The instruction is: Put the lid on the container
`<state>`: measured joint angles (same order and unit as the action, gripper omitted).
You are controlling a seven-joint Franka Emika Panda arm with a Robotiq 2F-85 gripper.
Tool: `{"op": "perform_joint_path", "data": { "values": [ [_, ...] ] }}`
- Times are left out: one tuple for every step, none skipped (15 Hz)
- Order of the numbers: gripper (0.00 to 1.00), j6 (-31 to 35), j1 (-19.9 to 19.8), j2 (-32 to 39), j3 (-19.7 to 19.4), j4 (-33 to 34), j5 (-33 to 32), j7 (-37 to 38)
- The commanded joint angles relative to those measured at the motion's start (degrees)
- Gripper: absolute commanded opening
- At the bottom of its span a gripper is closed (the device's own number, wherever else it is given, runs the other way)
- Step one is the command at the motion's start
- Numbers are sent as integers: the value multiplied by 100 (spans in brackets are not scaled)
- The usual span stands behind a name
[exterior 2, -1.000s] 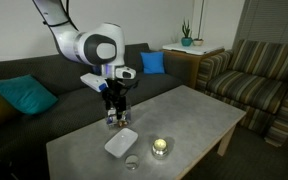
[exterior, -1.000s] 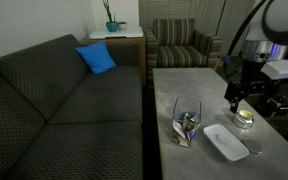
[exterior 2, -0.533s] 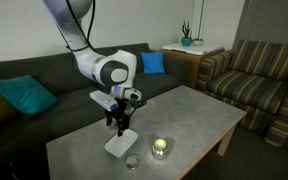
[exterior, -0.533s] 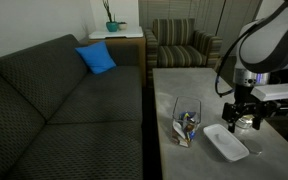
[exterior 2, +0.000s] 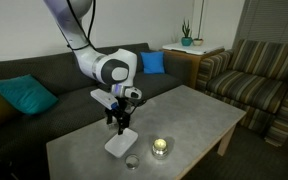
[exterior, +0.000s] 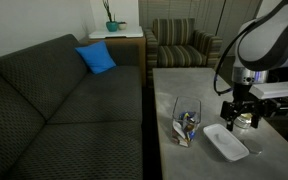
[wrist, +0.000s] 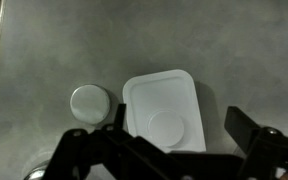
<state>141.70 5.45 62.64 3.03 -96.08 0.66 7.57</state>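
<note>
I am holding my gripper (exterior: pixel 232 118) low over the lid (exterior: pixel 227 142), which is lying flat on the grey table (exterior: pixel 184 85). In the wrist view my fingers (wrist: pixel 246 133) are standing wide apart on either side of it, gripping nothing. The container (exterior: pixel 187 120) is standing upright just left of the lid, and a small grey disc (wrist: pixel 89 102) is sitting beside it.

The end effector (exterior 2: pixel 116 128) hangs over the lid (wrist: pixel 166 108), jaws spread, with open air below. In the wrist view, the grey disc (wrist: pixel 89 102) crowds the lid's left edge. The container (exterior: pixel 187 122) stands near, and the tin (exterior 2: pixel 161 147) lies close by. The far end of the desk (exterior 2: pixel 194 105) offers free passage.
</note>
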Motion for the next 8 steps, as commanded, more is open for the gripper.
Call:
{"op": "perform_joint_path", "data": {
  "values": [
    [100,534,199,45,-153,-69,-74,13],
    [100,826,324,84,-258,-86,-191,21],
    [100,1057,477,105,-401,-108,-331,59],
    [100,1309,596,150,-522,-121,-436,95],
    [100,1556,708,218,-640,-121,-522,132],
    [100,1797,828,254,-768,-154,-602,162],
    [100,2017,932,334,-883,-131,-659,183],
    [100,2185,1008,407,-980,-113,-687,197]
  ]
}}
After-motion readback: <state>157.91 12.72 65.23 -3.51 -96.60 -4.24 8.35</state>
